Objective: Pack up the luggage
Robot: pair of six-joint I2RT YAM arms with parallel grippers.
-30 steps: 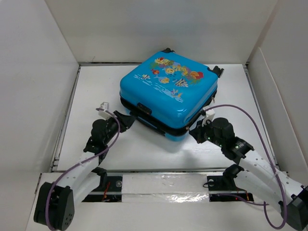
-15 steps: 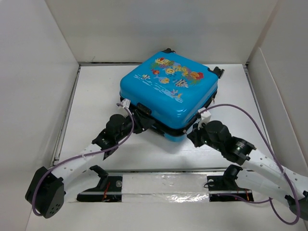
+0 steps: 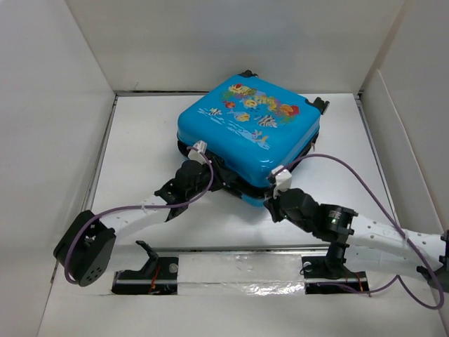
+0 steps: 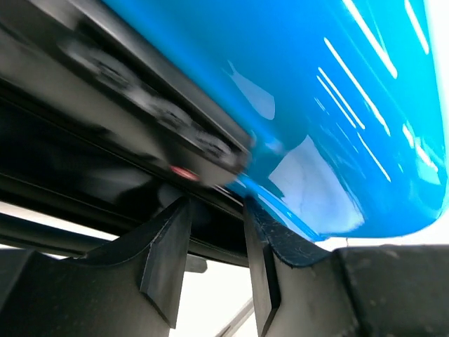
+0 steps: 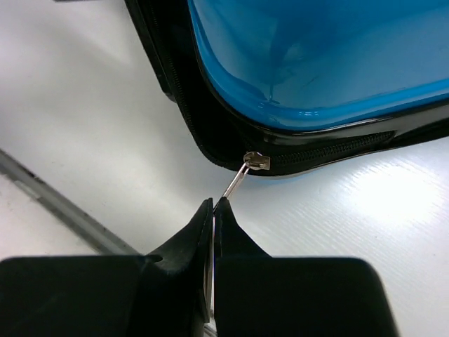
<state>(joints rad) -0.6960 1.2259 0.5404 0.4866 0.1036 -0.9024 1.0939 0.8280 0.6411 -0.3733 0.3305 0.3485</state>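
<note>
1. Nearest, the right gripper (image 5: pixel 212 205) sits at the near corner of the luggage (image 3: pixel 245 133), jaws pinched shut on the tip of the zipper pull (image 5: pixel 240 177).
2. Further in, the left gripper (image 4: pixel 210 210) is tucked under the luggage's left front edge. Its jaws are slightly apart with nothing plainly between them, and a black fitting (image 4: pixel 161 119) above them is blurred.
3. Beyond both, the luggage lies flat on the table (image 3: pixel 140 140), shells together, its far wheels (image 3: pixel 319 104) mostly hidden.

Bright blue fish-print luggage (image 3: pixel 249 137), flat on its side mid-table, shells together.

One luggage (image 3: pixel 247 130), one zipper pull (image 5: pixel 238 179), two pincers: left pincer (image 4: pixel 216 214), right pincer (image 5: pixel 215 205).
</note>
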